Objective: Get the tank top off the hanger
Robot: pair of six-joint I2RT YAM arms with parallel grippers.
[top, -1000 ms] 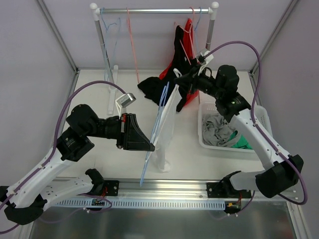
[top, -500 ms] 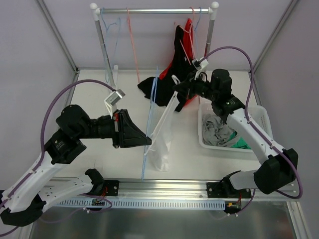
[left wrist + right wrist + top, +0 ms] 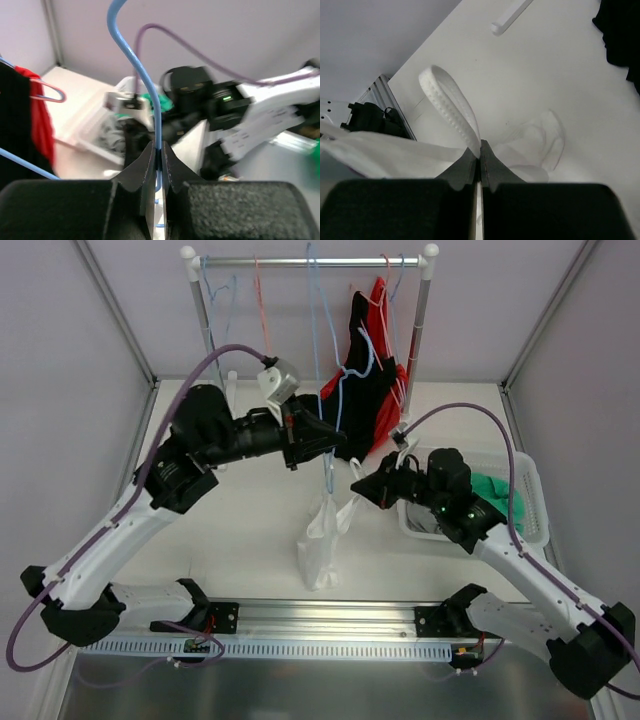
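Note:
The white tank top hangs slack over the table's near middle, its lower part resting on the table. My right gripper is shut on one of its ribbed straps, which loops up from the fingers in the right wrist view. My left gripper is shut on the blue wire hanger and holds it high near the rail. In the left wrist view the hanger's side wire rises from between the closed fingers. The hanger's lower part reaches toward the top's upper end; whether it is still inside the top I cannot tell.
A clothes rail stands at the back with spare hangers and black and red garments. A white basket with grey and green clothes sits at the right. A metal rail runs along the near edge.
My left gripper has swung up and back toward the rail, lifting the blue hanger. My right gripper has pulled the strap down and toward the near side. The tank top has slumped lower.

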